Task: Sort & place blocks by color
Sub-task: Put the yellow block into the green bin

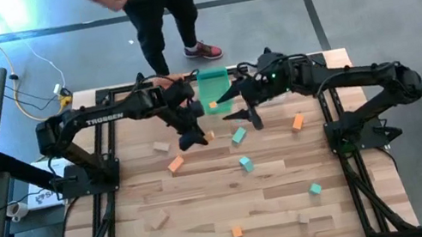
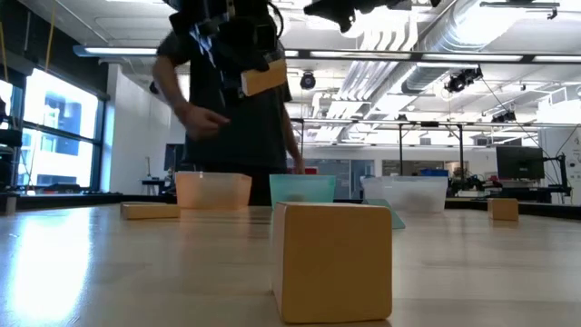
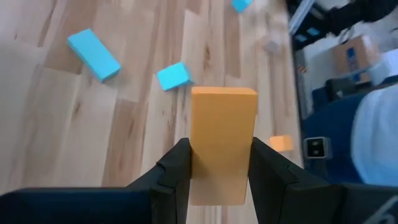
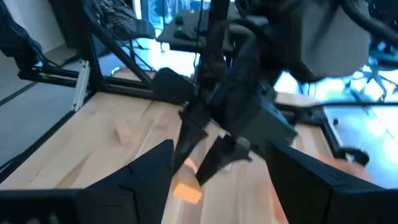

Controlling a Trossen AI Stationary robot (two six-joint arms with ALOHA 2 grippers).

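From my low view, the tan block (image 2: 332, 262) up close covers the lower middle of the green tray (image 2: 302, 190), and a person (image 2: 231, 109) behind the trays is blurred, with the head cut off at the top edge. In my left wrist view the orange block (image 3: 222, 143) between the fingers (image 3: 175, 171) hides the wood under it. Looking down, the left gripper (image 1: 193, 137) is in plain sight near the middle, holding the orange block, and the person there is cut off at the top edge.
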